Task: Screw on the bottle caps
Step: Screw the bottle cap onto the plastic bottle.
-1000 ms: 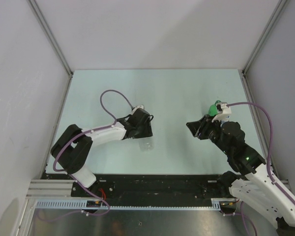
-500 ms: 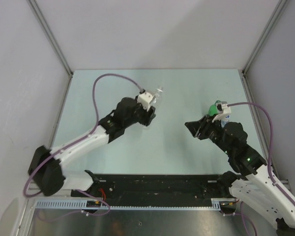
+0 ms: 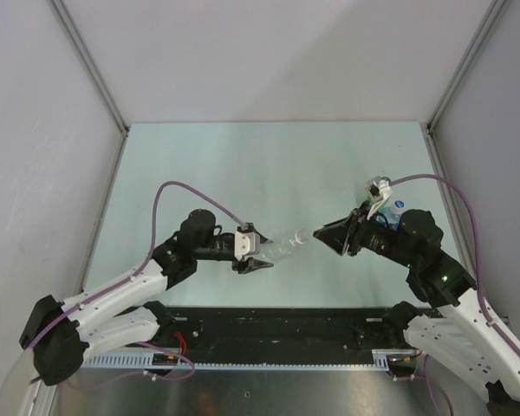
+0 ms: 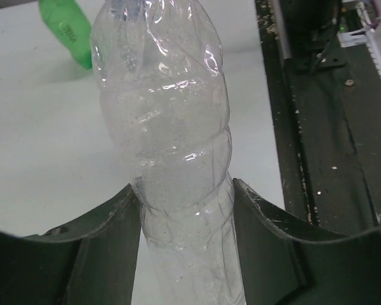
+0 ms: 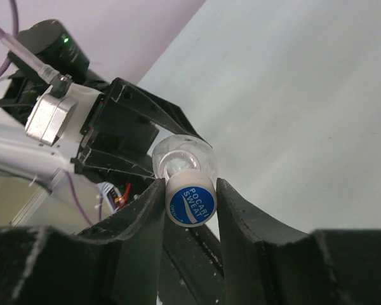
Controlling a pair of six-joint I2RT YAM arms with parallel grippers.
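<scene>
Clear unlabelled bottle (image 4: 165, 114) held level over the surface (image 3: 269, 165) near its near edge, clenched by the left pincer (image 4: 185, 194). The right pincer (image 5: 189, 189) grasps a blue-topped cap (image 5: 190, 198) just short of its mouth.

Top view high above the table (image 3: 269, 156), looking down, wrist views close, from opposite ends, sharing the clear bottle (image 4: 178, 159)

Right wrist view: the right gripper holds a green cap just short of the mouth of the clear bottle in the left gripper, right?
No. The cap in the right gripper is white with a blue printed top, not green, as the right wrist view shows. It is just short of the mouth of the clear bottle held by the left gripper.
</scene>
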